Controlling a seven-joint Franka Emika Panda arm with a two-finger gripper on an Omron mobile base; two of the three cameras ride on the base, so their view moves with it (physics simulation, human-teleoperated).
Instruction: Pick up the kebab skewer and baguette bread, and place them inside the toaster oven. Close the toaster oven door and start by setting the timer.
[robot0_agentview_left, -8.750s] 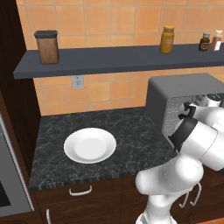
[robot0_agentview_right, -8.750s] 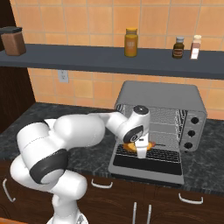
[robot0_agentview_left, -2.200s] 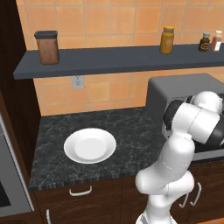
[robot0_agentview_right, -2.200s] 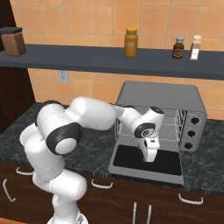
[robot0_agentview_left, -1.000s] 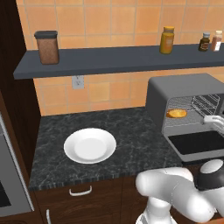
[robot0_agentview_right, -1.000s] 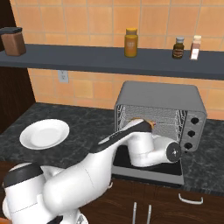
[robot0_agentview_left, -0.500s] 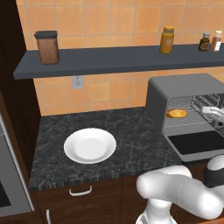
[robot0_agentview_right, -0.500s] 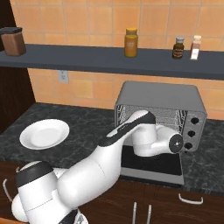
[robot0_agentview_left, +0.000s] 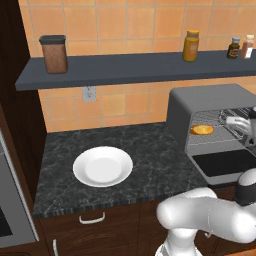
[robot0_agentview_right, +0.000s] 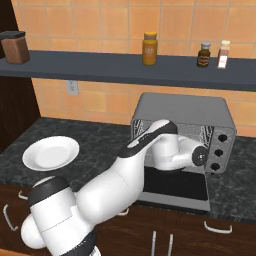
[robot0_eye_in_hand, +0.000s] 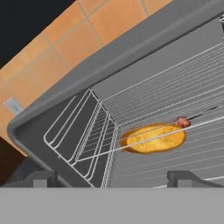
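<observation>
- The baguette bread (robot0_eye_in_hand: 152, 138) lies flat on a wire rack inside the toaster oven (robot0_agentview_left: 210, 102), towards the oven's left side wall (seen from the left base view it glows golden in the opening).
- The kebab skewer (robot0_eye_in_hand: 188, 120) rests on the same rack just beside the loaf, one reddish chunk touching the bread's end; the thin stick runs off across the wires.
- The toaster oven door (robot0_agentview_right: 175, 186) hangs open, its dark glass lying flat in front of the oven.
- The gripper (robot0_eye_in_hand: 113, 176) hovers at the oven mouth, jaws spread wide and holding nothing.
- A white plate (robot0_agentview_left: 103, 166) sits on the dark counter (robot0_agentview_left: 60, 150), well apart from the oven.
</observation>
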